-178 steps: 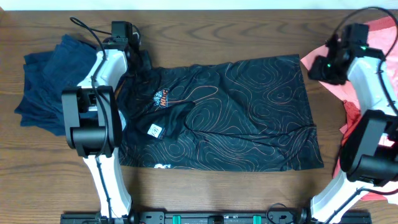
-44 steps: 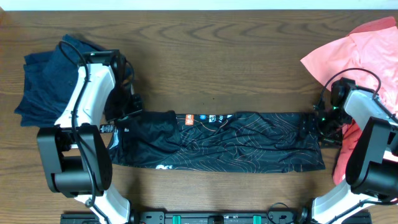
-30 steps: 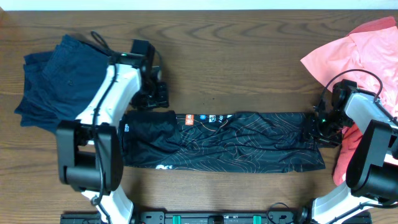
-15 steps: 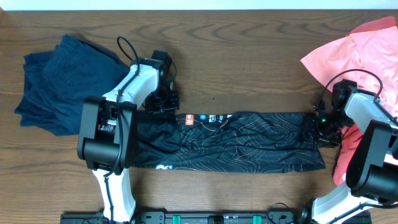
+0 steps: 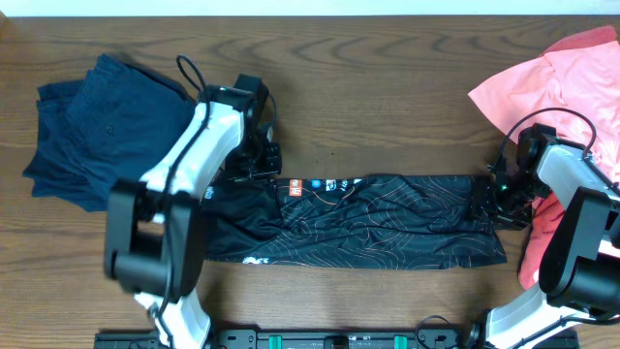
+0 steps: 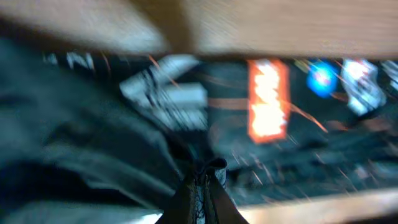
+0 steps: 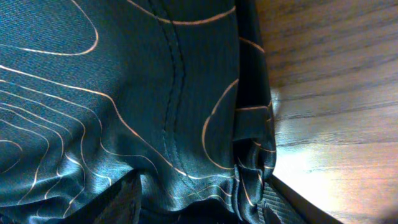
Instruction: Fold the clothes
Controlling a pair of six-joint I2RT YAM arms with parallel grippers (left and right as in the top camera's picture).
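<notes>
A black shirt (image 5: 387, 228) with thin orange contour lines lies folded into a long strip across the front of the table. Its printed logos show at the top edge. My left gripper (image 5: 260, 167) is at the strip's top edge near the left end. In the blurred left wrist view its fingers (image 6: 202, 182) are pinched shut on a bit of the black shirt (image 6: 93, 143). My right gripper (image 5: 487, 202) is at the strip's right end. In the right wrist view its fingers (image 7: 199, 199) are spread apart, with bunched shirt fabric (image 7: 124, 93) between them.
A pile of navy clothes (image 5: 87, 126) lies at the back left. A coral-pink garment (image 5: 562, 78) lies at the right edge, behind and beside the right arm. The table (image 5: 387, 107) is dark wood.
The shirt has been folded from flat into a strip. My left gripper moved from the flat shirt's top-left corner to the strip's top edge. The right arm has moved down to the strip's right end.
</notes>
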